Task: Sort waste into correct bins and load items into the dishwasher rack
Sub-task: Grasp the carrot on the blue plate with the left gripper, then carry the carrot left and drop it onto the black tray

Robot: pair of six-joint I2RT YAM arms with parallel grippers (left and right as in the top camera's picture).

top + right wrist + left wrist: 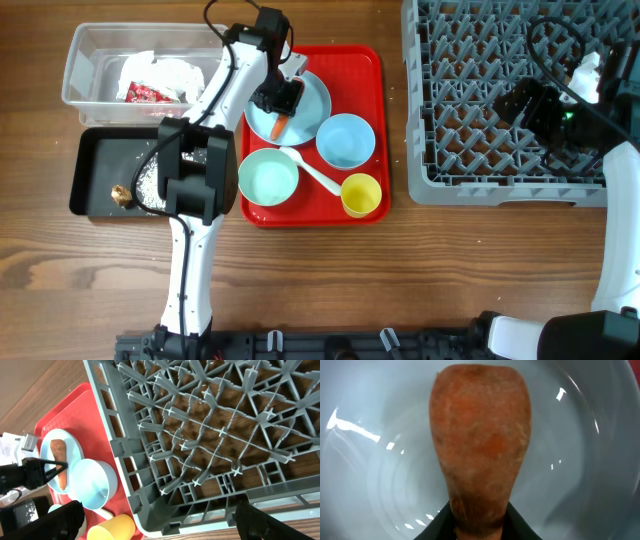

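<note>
1. Centrally, near the frame's top, the left claw (283, 106) pinches the carrot piece (280, 128), lying on the blue plate (318, 98).
2. Upper right, the right claw (505, 103) hangs spread above the dishwasher rack (480, 182).

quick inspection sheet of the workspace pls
surface: wooden table, no spills seen
job's things: carrot on plate; right bowl, left bowl, spoon, cup on red tray; napkins, wrapper in clear tub; brown lump in black tray; rack, no dishes seen
clutter: nothing seen
grippers: left gripper, fingers shut on carrot; right gripper open, empty, over rack
cables: black cable loops above left arm; second cable crosses rack
surroundings: nothing seen
</note>
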